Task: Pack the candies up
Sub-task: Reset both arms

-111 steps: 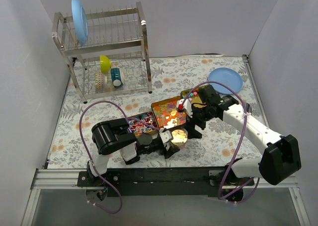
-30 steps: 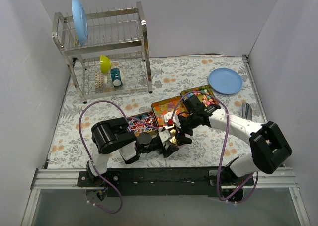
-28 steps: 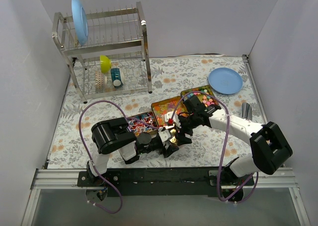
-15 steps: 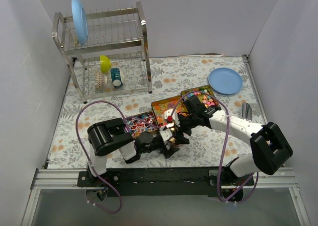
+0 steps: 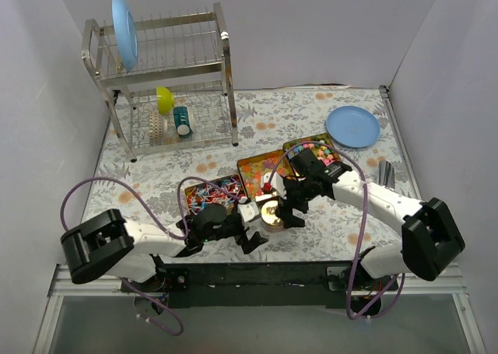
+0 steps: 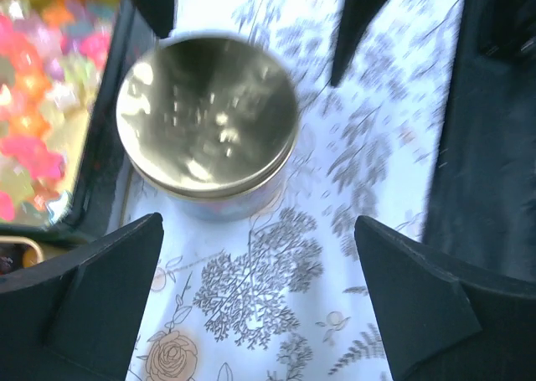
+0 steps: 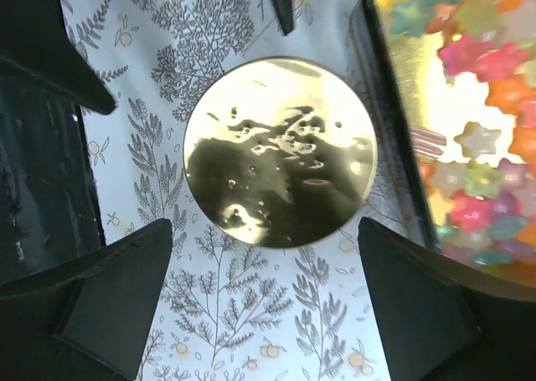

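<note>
The candies are star-shaped lumps in mixed colours. They lie in open rectangular tins [image 5: 315, 152], at the left edge of the left wrist view [image 6: 33, 105] and at the right of the right wrist view [image 7: 481, 105]. A small round tin with a shiny gold top [image 5: 271, 213] stands on the cloth beside them [image 6: 208, 121] [image 7: 280, 151]. My left gripper [image 5: 246, 239] [image 6: 260, 314] is open and empty, just short of the round tin. My right gripper [image 5: 286, 212] [image 7: 268, 306] is open and empty, hovering over the tin's far side.
A second tin of candies [image 5: 212, 192] and an orange-gold tin [image 5: 261, 175] lie mid-table. A blue plate [image 5: 352, 126] sits back right. A dish rack [image 5: 167, 82] holding a blue plate, a yellow cup and a can stands back left. Flowered cloth [image 5: 156, 175] covers the table.
My left arm has raised its gripper a little, still close by the round tin. The right gripper stays open by the tin, which now stands free.
</note>
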Available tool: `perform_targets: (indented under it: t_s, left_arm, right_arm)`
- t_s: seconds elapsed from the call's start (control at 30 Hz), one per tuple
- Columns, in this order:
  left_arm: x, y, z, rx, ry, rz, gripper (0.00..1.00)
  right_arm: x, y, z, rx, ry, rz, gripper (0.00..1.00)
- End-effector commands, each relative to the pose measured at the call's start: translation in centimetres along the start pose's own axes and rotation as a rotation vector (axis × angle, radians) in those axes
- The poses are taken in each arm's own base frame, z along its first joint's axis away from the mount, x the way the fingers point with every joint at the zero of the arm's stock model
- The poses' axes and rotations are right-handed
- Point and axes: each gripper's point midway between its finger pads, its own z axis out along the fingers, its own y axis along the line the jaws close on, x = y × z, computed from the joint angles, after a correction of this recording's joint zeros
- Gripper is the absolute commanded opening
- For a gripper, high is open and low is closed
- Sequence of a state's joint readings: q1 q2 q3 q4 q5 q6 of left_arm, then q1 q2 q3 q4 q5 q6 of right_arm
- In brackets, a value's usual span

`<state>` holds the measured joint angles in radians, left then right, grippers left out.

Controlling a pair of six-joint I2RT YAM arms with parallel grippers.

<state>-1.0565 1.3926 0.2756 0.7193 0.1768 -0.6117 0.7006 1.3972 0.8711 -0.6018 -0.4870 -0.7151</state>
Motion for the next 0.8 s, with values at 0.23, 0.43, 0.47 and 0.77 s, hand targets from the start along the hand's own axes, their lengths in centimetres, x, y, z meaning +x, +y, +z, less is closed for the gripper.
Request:
perform_targets:
  t_s: [0.23,0.43,0.47,0.77]
  left_arm:
    - [-9.2,5.5,-4.4,-0.199,-0.018,-0.106,0.98]
    - [-10.0,16.4,-11.8,-0.563,0.015,-0.347,0.98]
    - [-9.8,18.4,-13.7,-0.654,0.004,-0.363,0.98]
    - [-8.0,21.9,-20.8,-0.912,-0.053,-0.443,0.98]
  right_arm:
    - [-2.2,-5.8,-10.5,0.467,-0.036,0.382,0.98]
    - [0.7,-10.0,-17.4,0.823,-0.060,0.581,0.98]
    - [1.2,-10.3,-18.4,0.862,-0.064,0.600,0.98]
    - [4.4,-9.2,-24.0,1.061,-0.017,0.630,0.98]
